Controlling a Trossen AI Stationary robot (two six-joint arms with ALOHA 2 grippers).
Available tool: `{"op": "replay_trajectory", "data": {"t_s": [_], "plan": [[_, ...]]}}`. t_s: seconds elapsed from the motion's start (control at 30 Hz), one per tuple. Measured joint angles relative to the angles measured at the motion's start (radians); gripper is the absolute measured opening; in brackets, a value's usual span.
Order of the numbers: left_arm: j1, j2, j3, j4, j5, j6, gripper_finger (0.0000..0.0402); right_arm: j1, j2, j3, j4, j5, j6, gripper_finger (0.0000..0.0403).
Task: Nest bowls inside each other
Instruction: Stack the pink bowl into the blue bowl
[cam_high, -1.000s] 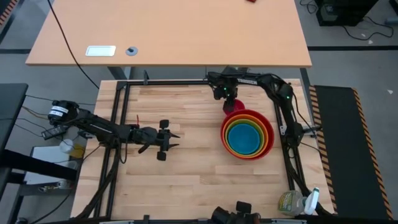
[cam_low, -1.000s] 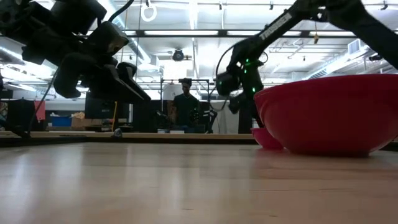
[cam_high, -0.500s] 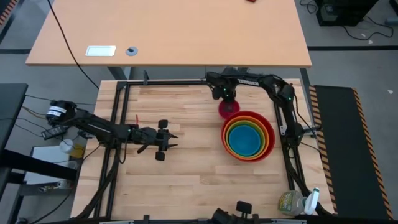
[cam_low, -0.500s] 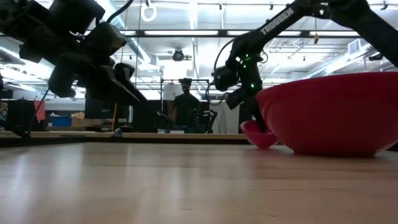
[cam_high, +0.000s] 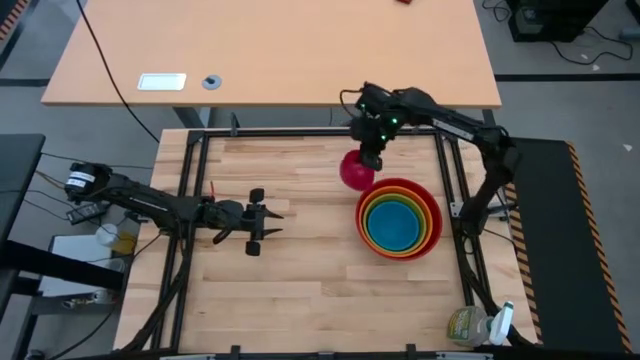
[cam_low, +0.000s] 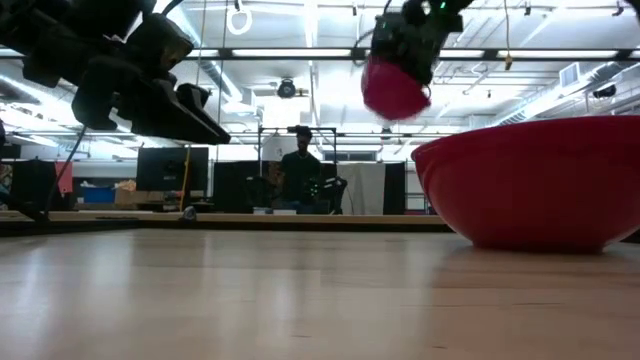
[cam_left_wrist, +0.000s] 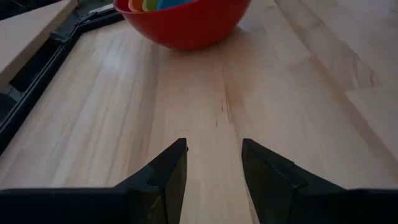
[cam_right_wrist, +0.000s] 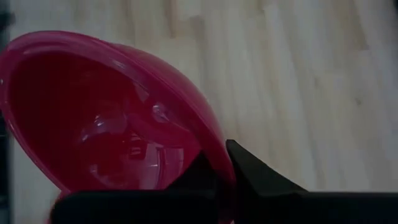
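Observation:
The pink-magenta bowl (cam_high: 355, 171) hangs in the air by the table's far edge, just left of the stack, with my right gripper (cam_high: 369, 158) shut on it. The low view shows this bowl (cam_low: 392, 90) high above the table, tilted. The red bowl (cam_high: 433, 214) stands on the table at the right with the orange, lime green and blue bowl (cam_high: 398, 223) nested in it. My left gripper (cam_high: 274, 217) hovers open over the table's left half, pointing toward the red bowl (cam_left_wrist: 186, 25). My right gripper pinches the pink-magenta bowl's rim (cam_right_wrist: 219, 163), one finger (cam_right_wrist: 198, 175) inside the bowl and one finger (cam_right_wrist: 252, 171) outside. The fingers come slanting down from the far side. The bowl is lifted clear of the table and hangs tilted below them.
A black frame (cam_high: 195, 190) runs along the table's edges. A light wooden desk (cam_high: 270, 50) stands beyond the far edge. A bottle (cam_high: 470, 325) sits at the near right corner. A person (cam_low: 298, 165) stands in the room behind. Bare wood lies between the two arms.
My right gripper has shut on the pink-magenta bowl's rim beside the red bowl and risen quickly, tipping as it rose. The bowl has left the table, now high, tilted and a little farther left. My left gripper has risen slightly.

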Motion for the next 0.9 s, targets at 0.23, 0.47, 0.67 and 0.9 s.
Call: {"op": "replay_trajectory", "data": {"t_s": [0.23,0.47,0.67,0.9], "plan": [[-0.018,-0.017,0.0,-0.005,-0.002,-0.05,0.0155,0.181,-0.133,-0.159,-0.061,0.077,0.075,0.0026],[-0.013,-0.093,0.001,-0.005,-0.065,-0.015,0.0155,0.371,-0.199,-0.499,0.02,0.216,0.259,0.0029],[0.008,-0.176,0.06,-0.119,-0.174,-0.006,0.0155,0.403,-0.199,-0.636,0.139,0.307,0.355,0.0066],[0.008,-0.445,0.116,-0.418,-0.183,-0.075,0.0155,0.386,-0.21,-0.597,0.071,0.339,0.379,0.0145]]}}
